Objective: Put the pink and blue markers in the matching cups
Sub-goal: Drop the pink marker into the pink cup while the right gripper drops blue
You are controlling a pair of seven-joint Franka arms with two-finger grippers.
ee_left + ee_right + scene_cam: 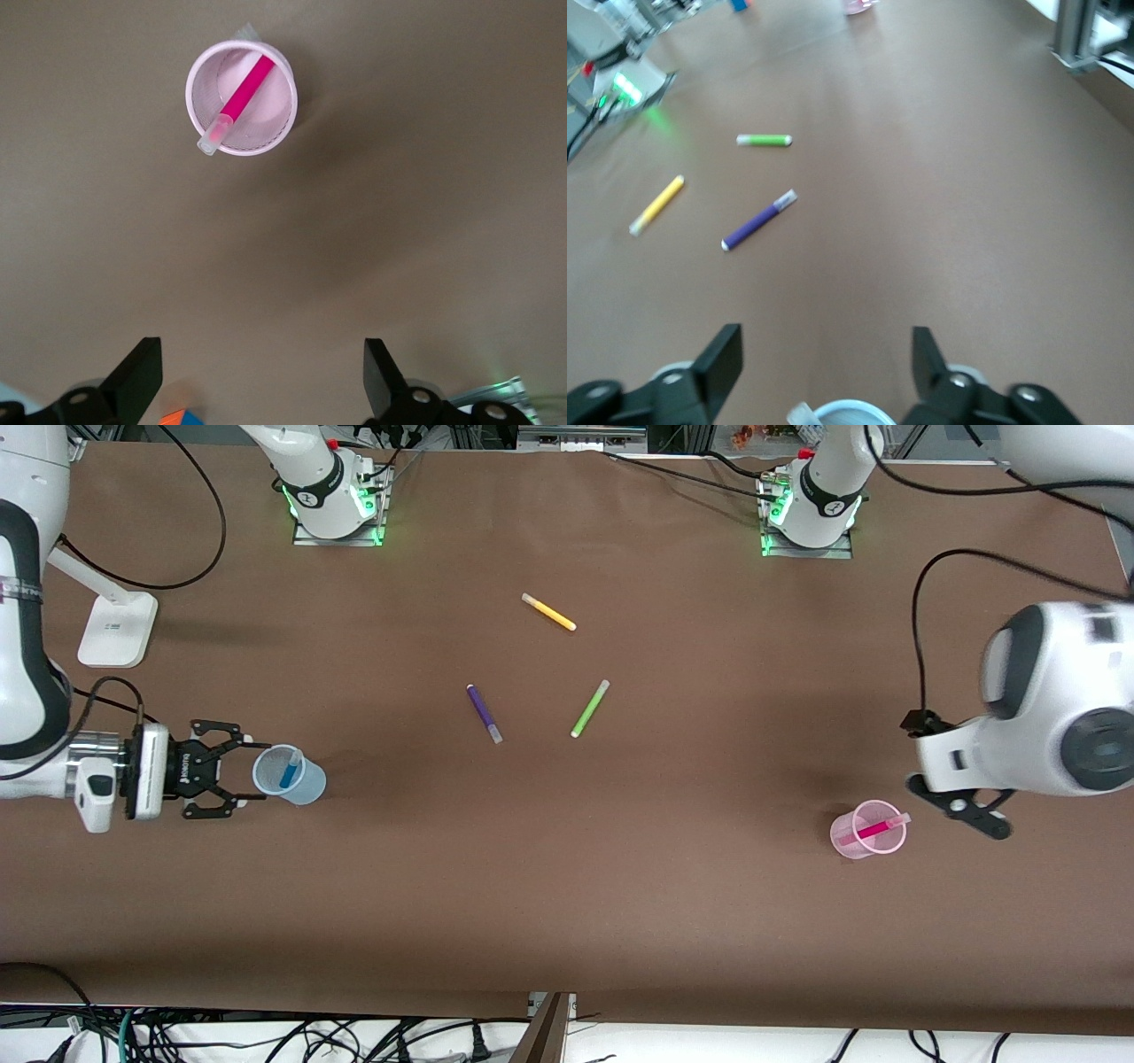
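The pale blue cup [310,784] stands upright at the right arm's end of the table, with the blue marker [289,771] standing in it. My right gripper [251,769] is open and empty, its fingers well above the cup's rim. In the right wrist view the cup rim [846,409] and marker cap [802,413] show between the fingers of the right gripper [824,363]. The pale pink cup [846,846] stands at the left arm's end, with the pink marker [875,829] leaning in it. My left gripper [957,806] is open and empty, over the table beside that cup. The left wrist view shows the pink cup [292,102], the marker [241,93] and the left gripper [261,381].
A purple marker [485,713], a lime-green marker [589,708] and a yellow marker [549,612] lie mid-table; they also show in the right wrist view as purple [759,220], green [764,140] and yellow [656,204]. A white stand [115,629] sits near the right arm's base.
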